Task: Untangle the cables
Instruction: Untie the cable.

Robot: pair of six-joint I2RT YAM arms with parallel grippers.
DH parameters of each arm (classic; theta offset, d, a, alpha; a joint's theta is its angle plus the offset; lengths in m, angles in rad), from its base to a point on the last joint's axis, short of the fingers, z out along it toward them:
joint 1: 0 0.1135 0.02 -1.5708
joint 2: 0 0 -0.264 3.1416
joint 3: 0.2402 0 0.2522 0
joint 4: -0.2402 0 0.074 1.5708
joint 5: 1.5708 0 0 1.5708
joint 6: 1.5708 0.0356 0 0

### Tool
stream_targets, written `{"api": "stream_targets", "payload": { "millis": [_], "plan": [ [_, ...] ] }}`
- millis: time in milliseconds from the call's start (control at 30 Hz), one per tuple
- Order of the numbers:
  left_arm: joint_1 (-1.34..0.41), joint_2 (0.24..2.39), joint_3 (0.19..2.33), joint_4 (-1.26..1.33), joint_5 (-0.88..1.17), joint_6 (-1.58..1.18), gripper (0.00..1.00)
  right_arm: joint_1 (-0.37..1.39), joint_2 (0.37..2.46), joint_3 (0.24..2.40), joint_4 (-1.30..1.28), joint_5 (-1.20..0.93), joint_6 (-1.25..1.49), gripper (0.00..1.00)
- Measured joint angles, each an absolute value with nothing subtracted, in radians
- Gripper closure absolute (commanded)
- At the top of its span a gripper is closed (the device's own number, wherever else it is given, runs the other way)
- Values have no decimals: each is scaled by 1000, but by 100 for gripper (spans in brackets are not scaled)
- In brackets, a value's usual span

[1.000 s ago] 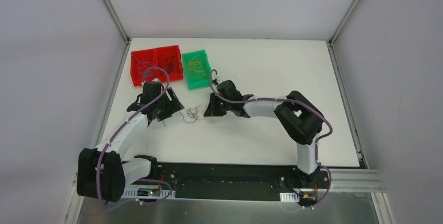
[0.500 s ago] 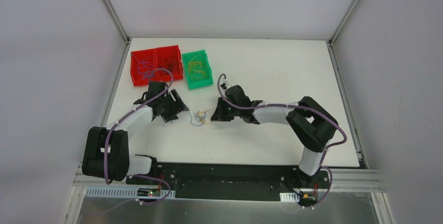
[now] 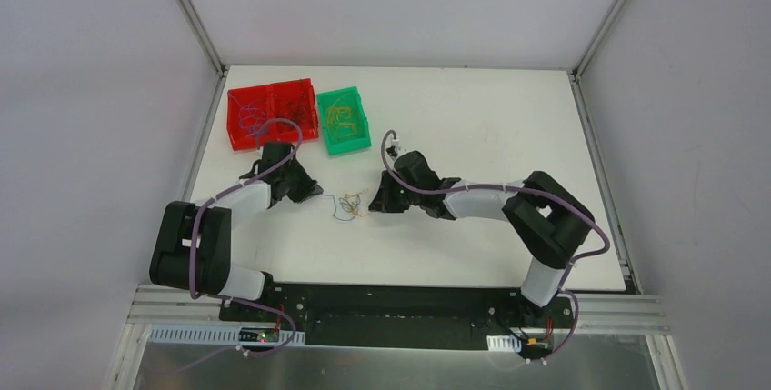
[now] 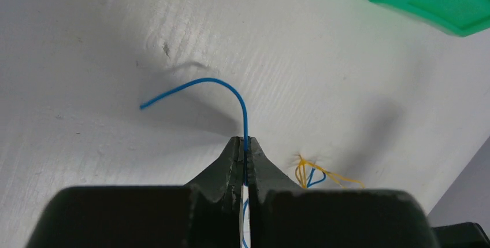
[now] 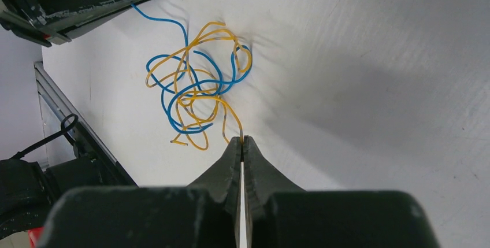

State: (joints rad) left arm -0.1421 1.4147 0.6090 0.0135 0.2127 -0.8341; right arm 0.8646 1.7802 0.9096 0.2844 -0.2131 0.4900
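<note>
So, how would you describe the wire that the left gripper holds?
On the white table, between the two grippers, lies a tangle of wires. The blue wire runs out of it into the left gripper, whereas the right gripper pinches a yellow-orange wire.

The cables (image 3: pixel 350 205) lie on the counter (image 3: pixel 473 126) between the left end effector (image 3: pixel 317 195) and the right end effector (image 3: pixel 372 200). Behind them, far left, a double bin (image 3: pixel 271 113) sits just left of a single bin (image 3: pixel 344 121).

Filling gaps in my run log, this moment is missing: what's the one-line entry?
left jaws: shut on blue cable | right jaws: shut on yellow cable | tangle: knotted, on table between arms
</note>
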Motion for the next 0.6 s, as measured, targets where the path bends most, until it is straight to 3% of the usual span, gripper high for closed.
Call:
{"api": "stream_targets", "payload": {
  "millis": [333,600],
  "plan": [
    [-77,1363,597,12,150,-827,100,858,1586,763,240,-114,500,100],
    [159,1063,505,-21,83,-878,100,642,1256,594,59,55,543,100]
  ]
}}
